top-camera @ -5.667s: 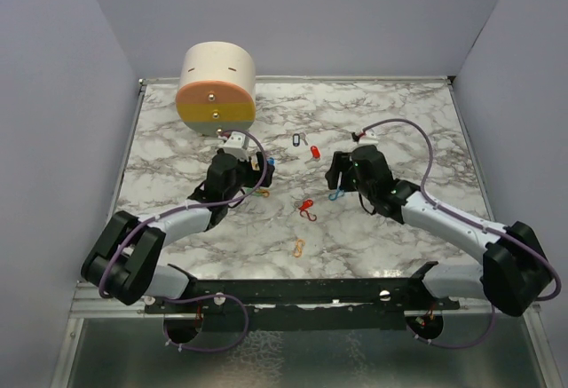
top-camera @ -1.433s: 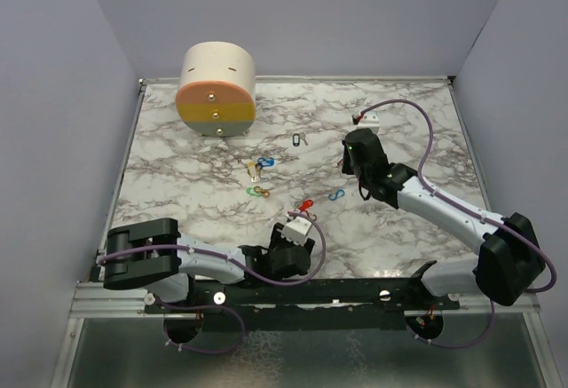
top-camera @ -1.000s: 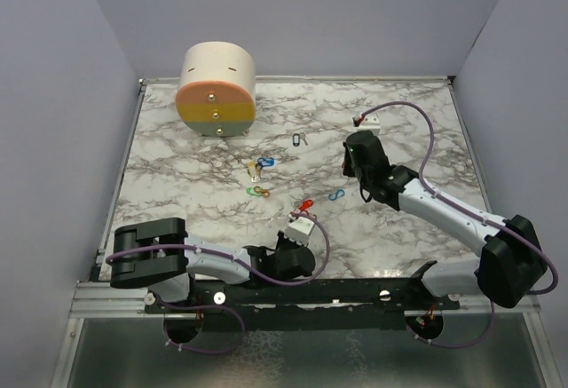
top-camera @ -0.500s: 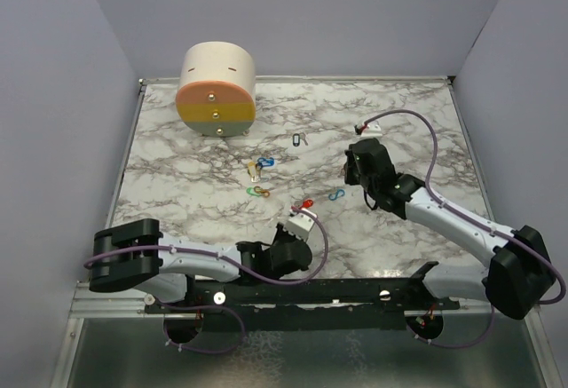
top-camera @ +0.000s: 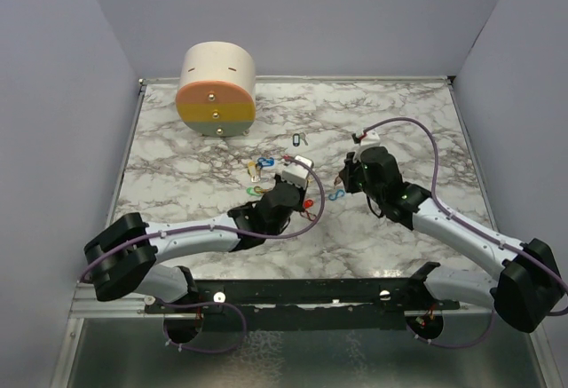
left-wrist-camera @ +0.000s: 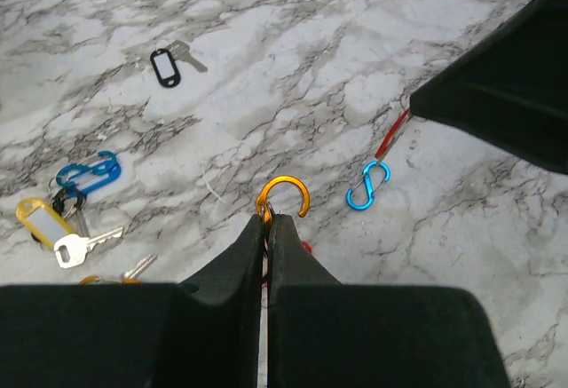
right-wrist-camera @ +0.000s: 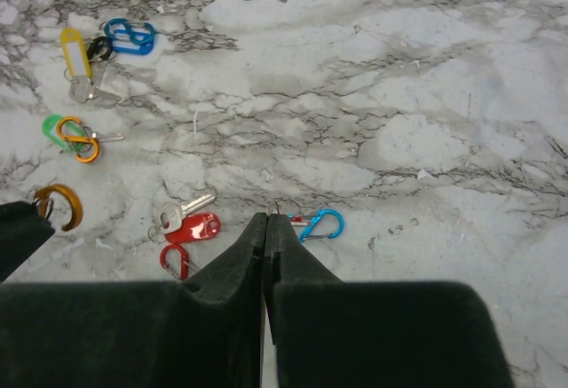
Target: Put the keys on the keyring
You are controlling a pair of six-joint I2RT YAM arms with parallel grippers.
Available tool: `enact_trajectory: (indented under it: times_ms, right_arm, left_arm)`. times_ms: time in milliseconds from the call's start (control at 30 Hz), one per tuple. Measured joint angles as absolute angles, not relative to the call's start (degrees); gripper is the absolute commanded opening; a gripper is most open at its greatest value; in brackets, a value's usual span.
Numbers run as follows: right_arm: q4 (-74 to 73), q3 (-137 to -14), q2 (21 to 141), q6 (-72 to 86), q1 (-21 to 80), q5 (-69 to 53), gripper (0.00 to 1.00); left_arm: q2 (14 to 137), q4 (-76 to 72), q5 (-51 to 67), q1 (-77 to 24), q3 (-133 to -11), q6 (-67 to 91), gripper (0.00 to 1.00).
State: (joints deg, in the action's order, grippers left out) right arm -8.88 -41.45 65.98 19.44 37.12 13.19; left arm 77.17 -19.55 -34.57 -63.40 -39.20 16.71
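The left gripper [left-wrist-camera: 268, 220] pinches only the tail of the orange clip [left-wrist-camera: 283, 198] just beside the blue clip [left-wrist-camera: 368, 186], and the right gripper [right-wrist-camera: 267, 218] pinches a thin red piece [left-wrist-camera: 391, 136] just beyond it, so either shallow hold may twist or slip onto the surface [left-wrist-camera: 311, 68] during threading.

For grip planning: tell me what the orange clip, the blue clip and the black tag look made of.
Orange clip: likely anodised metal, glossy sheen.
Blue clip: same look, bright highlights.
Black tag: probably plastic, matt frame round a white label.

Grey veins mark the white table [top-camera: 399, 122]; there are an orange clip [left-wrist-camera: 282, 194], blue clip [left-wrist-camera: 367, 185] and red tag [right-wrist-camera: 191, 226].
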Motion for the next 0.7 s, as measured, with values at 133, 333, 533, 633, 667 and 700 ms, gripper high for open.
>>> enact_trajectory:
  times_ms: [133, 333, 533, 633, 667, 700]
  right_arm:
    - [-7.4, -40.4, 64.7, 18.0, 37.1, 10.0, 0.01]
    - [-4.6, -39.8, 63.3, 16.3, 37.1, 4.8, 0.01]
    - [-2.7, -39.7, 63.2, 15.3, 37.1, 0.0, 0.01]
    - [-2.0, -39.4, 63.2, 14.9, 37.1, -1.8, 0.01]
    - [-1.8, -39.3, 63.2, 14.8, 37.1, -2.2, 0.01]
    - [-1.7, -39.2, 63.2, 14.7, 37.1, -2.6, 0.01]
  left_arm:
    - [79.1, -21.9, -30.0, -60.6, -41.1, 15.2, 0.0]
    - [82.3, -23.4, -23.4, -57.3, -42.8, 14.6, 0.0]
    - [84.7, -23.8, -18.7, -55.9, -44.6, 14.7, 0.0]
    - [85.6, -24.0, -17.2, -55.5, -45.5, 14.7, 0.0]
    - [85.9, -24.0, -16.9, -55.4, -45.8, 14.8, 0.0]
    - [86.2, -24.0, -16.4, -55.3, -46.2, 14.8, 0.0]
